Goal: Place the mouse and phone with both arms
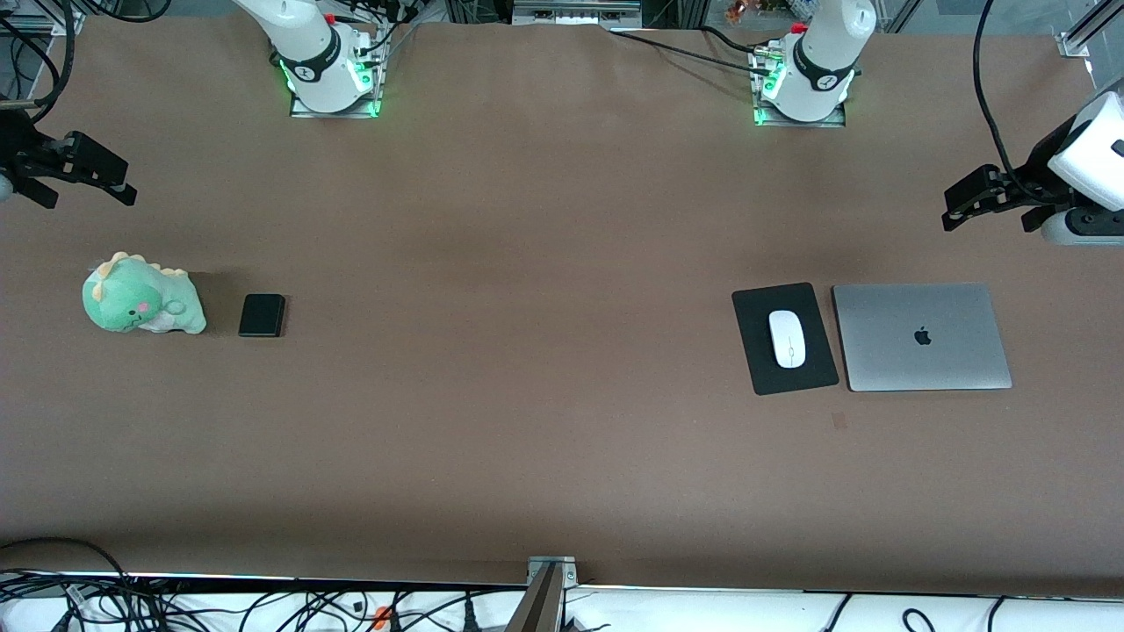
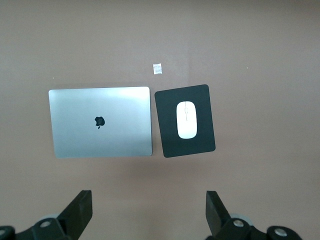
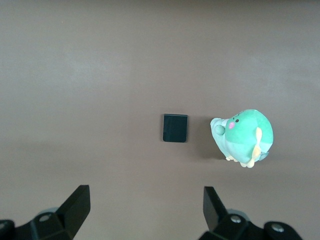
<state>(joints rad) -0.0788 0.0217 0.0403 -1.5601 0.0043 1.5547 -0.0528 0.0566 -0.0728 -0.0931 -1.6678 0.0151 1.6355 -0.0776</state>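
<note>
Front view: mouse (image 1: 787,339) is lying on the black mat (image 1: 757,351), which is sitting just beside the closed laptop (image 1: 920,336), toward the left arm's end of the table. Left gripper (image 1: 988,209) is hovering over bare table near the laptop, fingers spread wide, holding nothing. Phone (image 1: 262,315) is lying flat, well apart from the laptop, beside the green plush dinosaur (image 1: 140,297). Right gripper (image 1: 83,183) is hanging over bare table at the right arm's end, fingers wide apart, empty.
</note>
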